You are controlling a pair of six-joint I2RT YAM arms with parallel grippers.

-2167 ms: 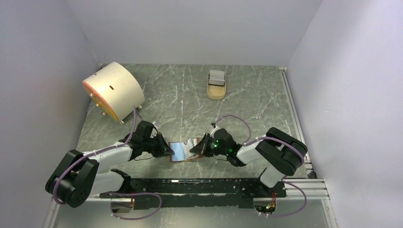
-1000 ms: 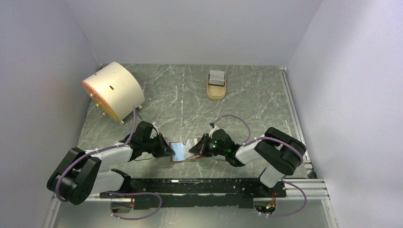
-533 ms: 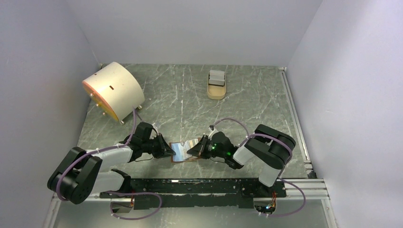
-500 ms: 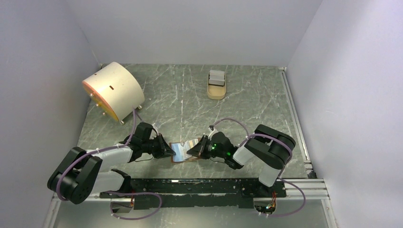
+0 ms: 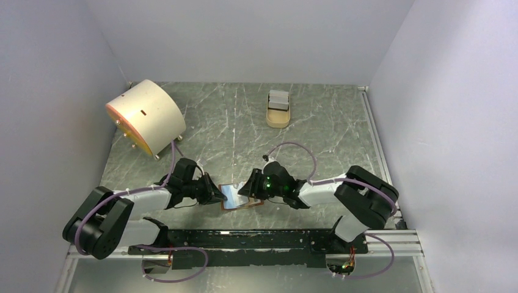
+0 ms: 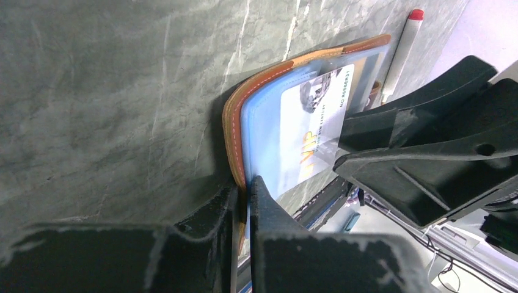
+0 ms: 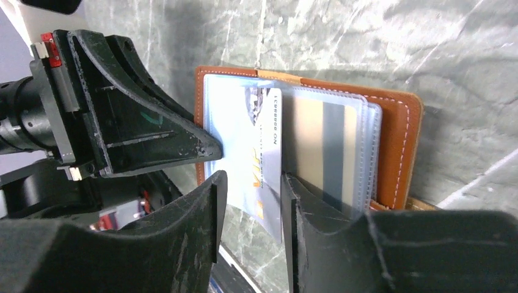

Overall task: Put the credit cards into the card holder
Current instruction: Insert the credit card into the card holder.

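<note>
The card holder (image 5: 236,199), a brown wallet with a light blue inside, lies open on the table near the front. My left gripper (image 5: 215,194) is shut on its left edge (image 6: 235,116). A white credit card (image 7: 259,159) with orange print sits partly inside a clear sleeve; it also shows in the left wrist view (image 6: 311,122). My right gripper (image 7: 250,198) is open, its jaws standing either side of that card's outer end. A second striped card (image 7: 324,146) lies in the sleeve behind. More pale cards (image 5: 278,97) stand in the tan tray.
The tan oval tray (image 5: 278,118) stands at the back middle. A big cream drum (image 5: 145,116) stands at the back left. A thin white stick with a red cap (image 6: 403,49) lies just beyond the wallet. Grey walls close in on three sides.
My right gripper has moved left, further over the open wallet, and its arm has swung out to the right. My left gripper has stayed shut on the wallet's edge.
</note>
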